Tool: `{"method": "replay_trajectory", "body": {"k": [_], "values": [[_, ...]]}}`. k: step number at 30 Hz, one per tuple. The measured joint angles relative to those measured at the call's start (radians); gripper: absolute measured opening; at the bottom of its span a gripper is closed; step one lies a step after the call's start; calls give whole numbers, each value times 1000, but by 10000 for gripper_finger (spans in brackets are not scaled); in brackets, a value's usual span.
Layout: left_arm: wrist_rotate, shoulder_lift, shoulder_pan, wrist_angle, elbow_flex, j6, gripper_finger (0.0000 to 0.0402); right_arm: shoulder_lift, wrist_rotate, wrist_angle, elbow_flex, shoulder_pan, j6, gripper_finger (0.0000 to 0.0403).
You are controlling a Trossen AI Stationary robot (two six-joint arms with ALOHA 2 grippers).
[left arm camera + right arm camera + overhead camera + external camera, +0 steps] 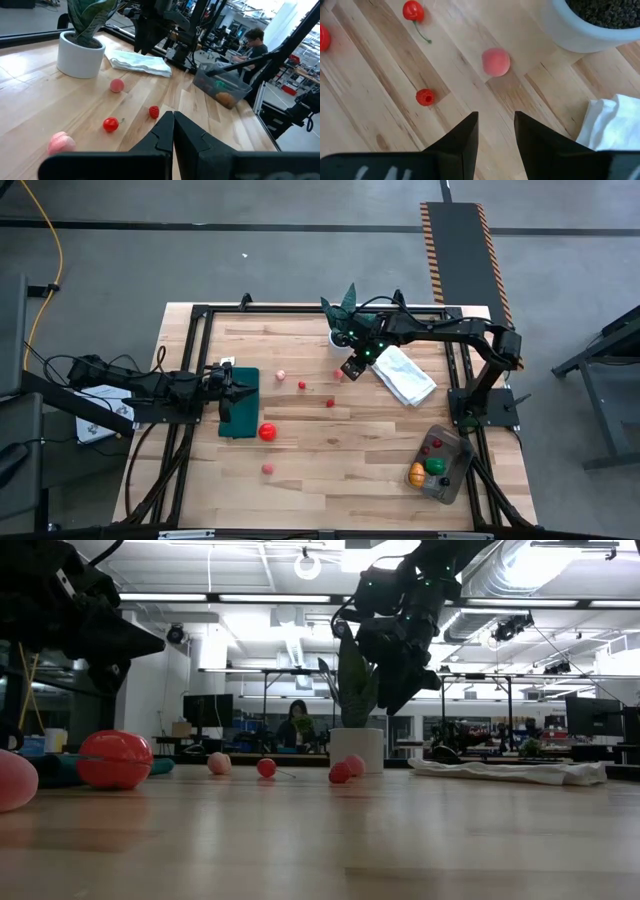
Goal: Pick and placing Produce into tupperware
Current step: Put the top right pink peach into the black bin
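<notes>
- Parted a little and gripping nothing, my right gripper (495, 131) hangs above the table, pointing down at the boards near the far edge; my left gripper (173, 131) is pressed fully closed, empty, well above the dark green mat (240, 402) by the left edge.
- Right arm reaches in from its base at the right edge, elbow bent, wrist held over the spot between the white pot (592, 25) and the folded white cloth (405, 375).
- Left arm lies stretched along the left side, fingers levelled across the table toward the right.
- Just below my right fingers a pink fruit (495, 62) sits on the wood, near the pot; a small red berry (425, 97) and a red cherry with a stem (412, 10) lie a little apart from it.
- Beside the mat's near corner rests the big red tomato (267, 432), and a pink piece (268, 469) lies closer to the near edge.
- At the near right corner stands the tupperware (441, 461), already holding an orange, a green and a dark red piece.
- Table is pale wooden planks in a black frame.
- Beyond the far edge is a workshop with benches, monitors and a seated person (296, 726).
</notes>
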Motion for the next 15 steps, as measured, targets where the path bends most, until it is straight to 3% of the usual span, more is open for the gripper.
{"method": "replay_trajectory", "body": {"k": [10, 15], "values": [[1, 0, 0, 0, 0, -2, 1, 0, 8, 0, 0, 9, -2, 117], [1, 0, 0, 0, 0, -2, 1, -2, 97, -13, 0, 55, -13, 117]]}}
